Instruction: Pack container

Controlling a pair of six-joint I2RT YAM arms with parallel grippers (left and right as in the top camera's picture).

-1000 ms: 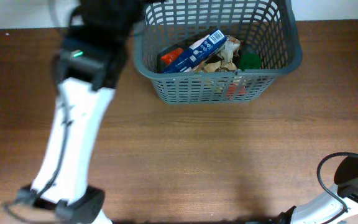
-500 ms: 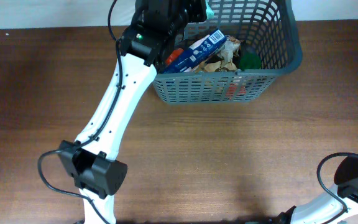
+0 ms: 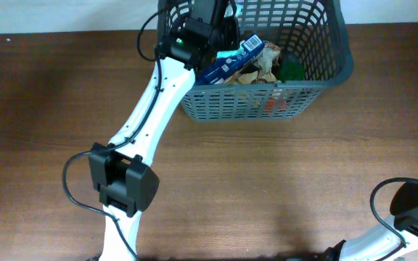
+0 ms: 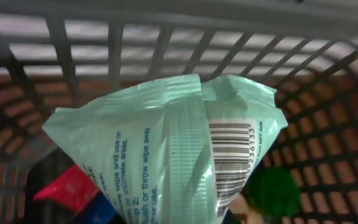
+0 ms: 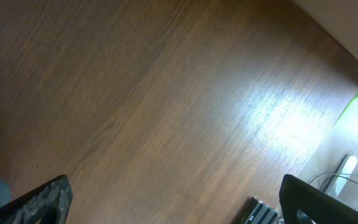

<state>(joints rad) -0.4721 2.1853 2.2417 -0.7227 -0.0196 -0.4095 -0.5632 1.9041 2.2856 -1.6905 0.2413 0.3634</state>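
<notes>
Nearest to you, the right gripper (image 5: 173,202) hangs over the bare brown wooden table (image 3: 267,181) at the near right corner, its jaws spread wide with nothing between them. Note that the white left arm (image 3: 147,116) runs from its base at the near left edge across the table to the far side. There the left gripper (image 3: 222,42) sits inside the large dark grey plastic basket (image 3: 216,107), over its left half. It holds a mint-green plastic packet with a printed barcode (image 4: 154,162); the fingers themselves lie below the edge of the left wrist view. The basket stands at the far edge of the table, right of centre. Beneath the packet lie a blue box with a barcode (image 3: 245,49), a red item (image 4: 73,186), crumpled tan wrappers (image 3: 265,69) and a green item (image 3: 292,69). The lattice wall (image 4: 166,50) rises beyond the packet.
</notes>
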